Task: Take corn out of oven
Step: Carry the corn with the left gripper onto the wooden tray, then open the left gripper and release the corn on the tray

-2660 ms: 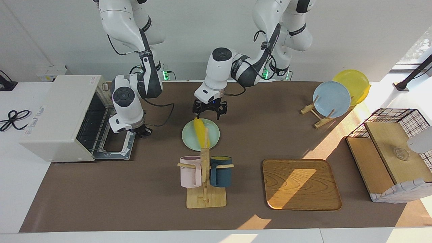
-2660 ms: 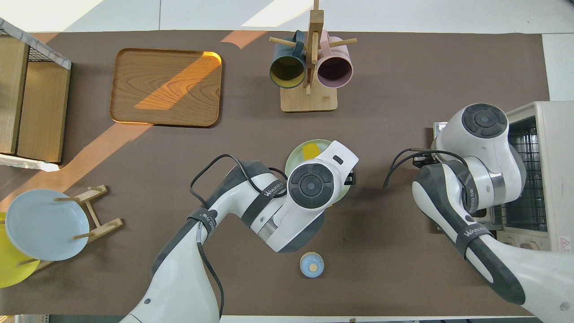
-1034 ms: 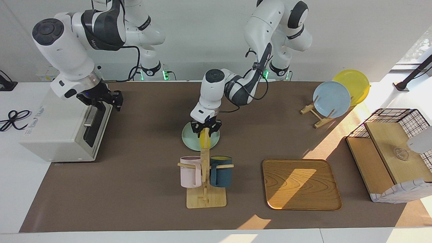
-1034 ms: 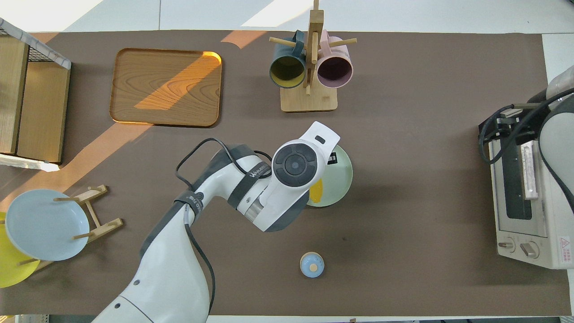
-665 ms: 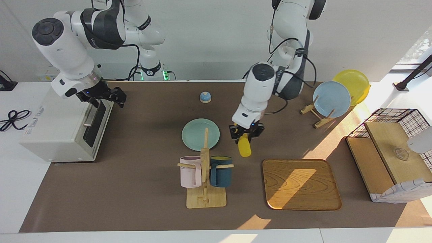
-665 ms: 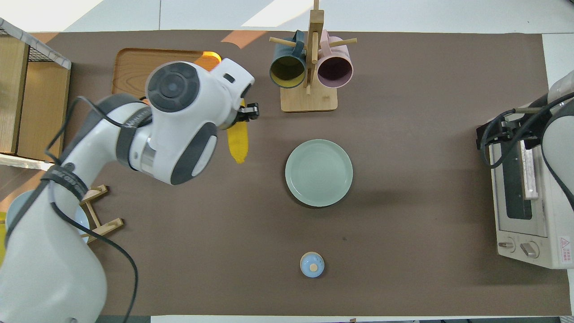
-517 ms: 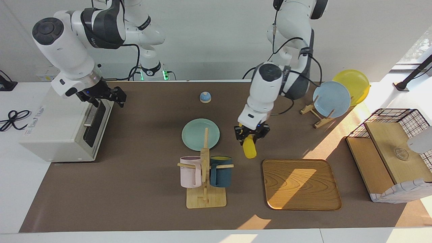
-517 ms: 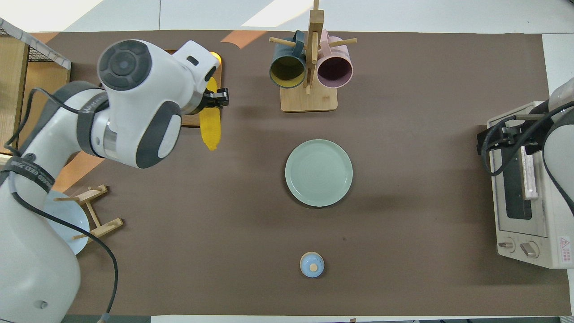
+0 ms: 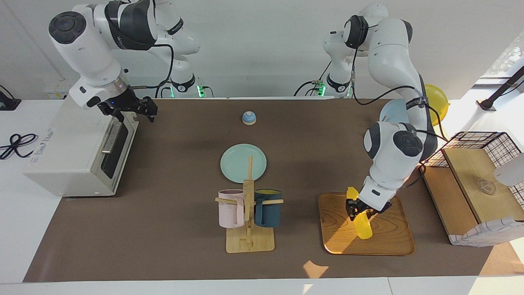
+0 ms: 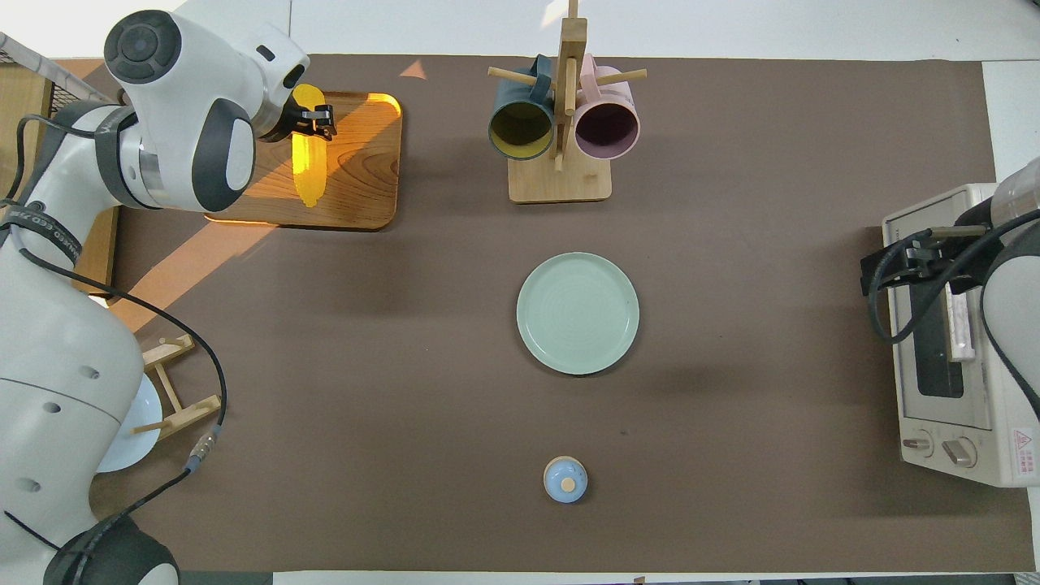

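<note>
corn [image 9: 362, 227] moved over tray [image 9: 391, 241] | L fingers [image 9: 359, 209] gripping it | R fingers [image 9: 130, 110] wide, over shut oven [image 9: 73, 155]

Both views are bright and evenly lit, with soft diffuse light from above and a harder shaft of sunlight entering at the left arm's end of the desk [image 9: 172, 246]. That sunlight lays a warm slanted band across the wooden tray [image 9: 389, 241] and the brown mat beside it, plus a small bright patch at the mat's edge farthest from the robots. The window corner in the facing view is blown out to white. The arms cast soft, blurred shadows on the mat; the green plate [image 10: 578, 313] has a faint shadow. Focus is sharp throughout, without motion blur. Straight edges bend slightly near the frame borders.
</note>
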Action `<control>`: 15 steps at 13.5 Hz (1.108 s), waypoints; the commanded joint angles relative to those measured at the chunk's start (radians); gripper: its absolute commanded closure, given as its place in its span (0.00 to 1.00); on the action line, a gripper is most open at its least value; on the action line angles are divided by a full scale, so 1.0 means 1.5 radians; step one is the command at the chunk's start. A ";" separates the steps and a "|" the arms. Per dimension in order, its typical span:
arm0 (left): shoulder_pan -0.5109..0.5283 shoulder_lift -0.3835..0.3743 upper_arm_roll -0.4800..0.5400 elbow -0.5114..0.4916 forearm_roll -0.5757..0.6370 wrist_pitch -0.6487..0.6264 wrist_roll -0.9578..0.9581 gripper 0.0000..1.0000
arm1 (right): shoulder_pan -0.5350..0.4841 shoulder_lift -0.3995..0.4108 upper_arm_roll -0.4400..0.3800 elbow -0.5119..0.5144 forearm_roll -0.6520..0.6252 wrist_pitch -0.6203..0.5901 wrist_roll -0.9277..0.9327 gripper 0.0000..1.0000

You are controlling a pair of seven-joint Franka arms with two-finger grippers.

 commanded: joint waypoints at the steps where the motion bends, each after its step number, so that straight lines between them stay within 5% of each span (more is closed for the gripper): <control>1: 0.017 0.022 -0.008 0.018 -0.008 0.017 0.044 1.00 | -0.007 -0.015 0.000 -0.012 0.015 0.002 0.001 0.00; 6: 0.017 0.017 -0.006 -0.002 -0.003 0.037 0.051 0.95 | -0.004 -0.015 -0.001 -0.012 0.015 0.000 0.000 0.00; 7: 0.017 0.015 -0.005 -0.007 -0.003 0.037 0.069 0.01 | -0.003 -0.015 -0.001 -0.012 0.015 0.000 0.000 0.00; 15: 0.016 -0.073 -0.005 -0.012 -0.011 -0.062 0.070 0.00 | -0.006 -0.015 -0.001 -0.012 0.015 0.000 0.000 0.00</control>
